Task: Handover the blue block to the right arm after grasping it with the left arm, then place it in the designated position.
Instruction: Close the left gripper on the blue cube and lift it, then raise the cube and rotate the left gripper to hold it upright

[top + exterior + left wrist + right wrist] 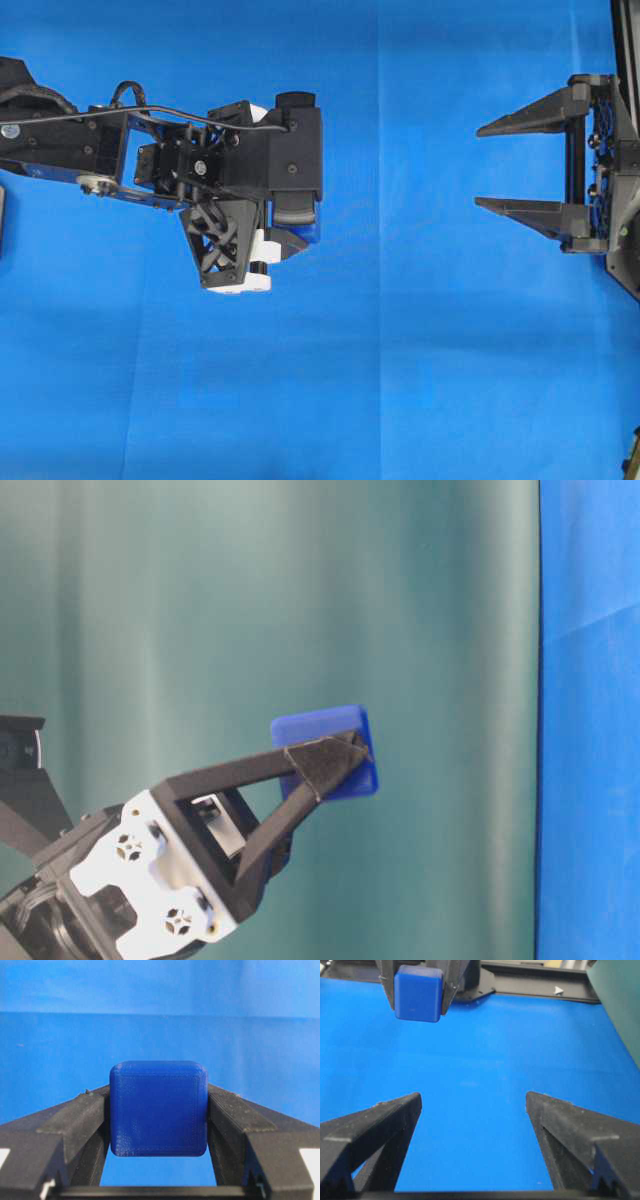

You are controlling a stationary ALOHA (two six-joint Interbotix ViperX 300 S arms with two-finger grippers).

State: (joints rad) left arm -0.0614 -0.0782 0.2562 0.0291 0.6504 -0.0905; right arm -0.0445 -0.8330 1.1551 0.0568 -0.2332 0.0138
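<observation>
Blue block (158, 1108) sits pinched between the 2 fingers of the left gripper (158, 1125), one finger (82, 1120) flat against each side face; in the left wrist view it fills the gap between the tips, rounded edges clear, nothing but blue cloth (160, 990) behind it. Table-level view shows the same grip from the side: the block (318, 725) held up off the surface at the tip of the left gripper (335, 760), white bracket (150, 880) at the finger base, a teal backdrop (250, 600) behind, and a strip of blue cloth down the right edge. Overhead, the left arm (150, 150) reaches in from the left edge and covers most of the block; only a sliver of dark blue (314, 232) shows by its fingers. Right gripper (480, 165) waits near the right edge, well apart from the left, its 2 all-black fingers (525, 115) spread wide, level and pointed toward the left arm, holding nothing. From the right wrist view those fingers (375, 1127) frame bare cloth, and the block (418, 993) hangs in the left gripper's pinch at upper left, clear of the cloth (480, 1070). Black framework (540, 985) runs along the cloth's far edge.
</observation>
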